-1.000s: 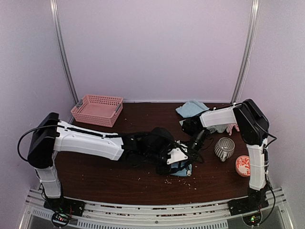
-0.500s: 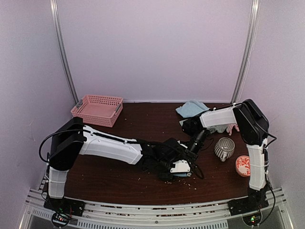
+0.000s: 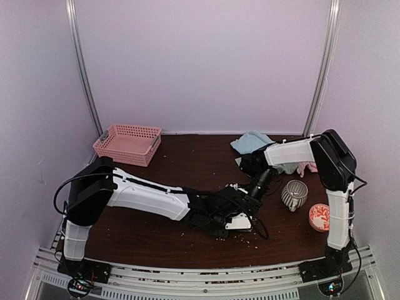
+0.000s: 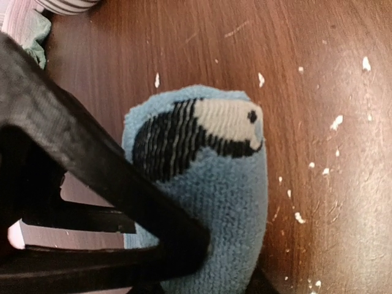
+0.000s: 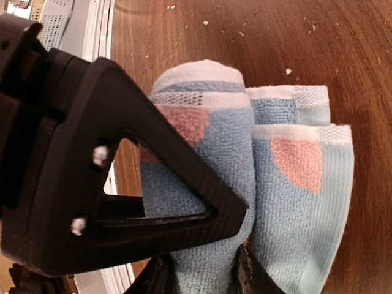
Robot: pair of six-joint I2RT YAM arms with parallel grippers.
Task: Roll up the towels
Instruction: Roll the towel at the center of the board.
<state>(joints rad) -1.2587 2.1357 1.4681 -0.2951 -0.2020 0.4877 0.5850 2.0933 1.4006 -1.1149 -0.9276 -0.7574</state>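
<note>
Your tabletop (image 3: 144, 234) is dark wood. Your left arm (image 3: 150, 197) stretches low across it toward 3 o'clock, and your right arm (image 3: 294, 152) folds down from 2 o'clock to meet it just right of centre. At 10 o'clock stands a pink basket (image 3: 128, 144). At 1 o'clock the loose towels (image 3: 251, 142) lie in a heap, with light blue on top and green and pink showing behind the right arm.

Where the arms meet, a rolled light-blue towel (image 4: 208, 184) lies on the wood. Your left pincer (image 3: 240, 219) pinches it, one finger crossing the roll and the other tip at its far side. That wrist view shows a black-and-white mark on the roll. Your right pincer (image 5: 199, 275) grips one lobe of the same roll, and here you see pink-orange spots.

A grey striped mug (image 3: 294, 195) sits at 3 o'clock, with a small red-patterned bowl (image 3: 319, 217) just beside it toward 4 o'clock. Pale crumbs (image 4: 335, 122) dot the wood around the roll.
</note>
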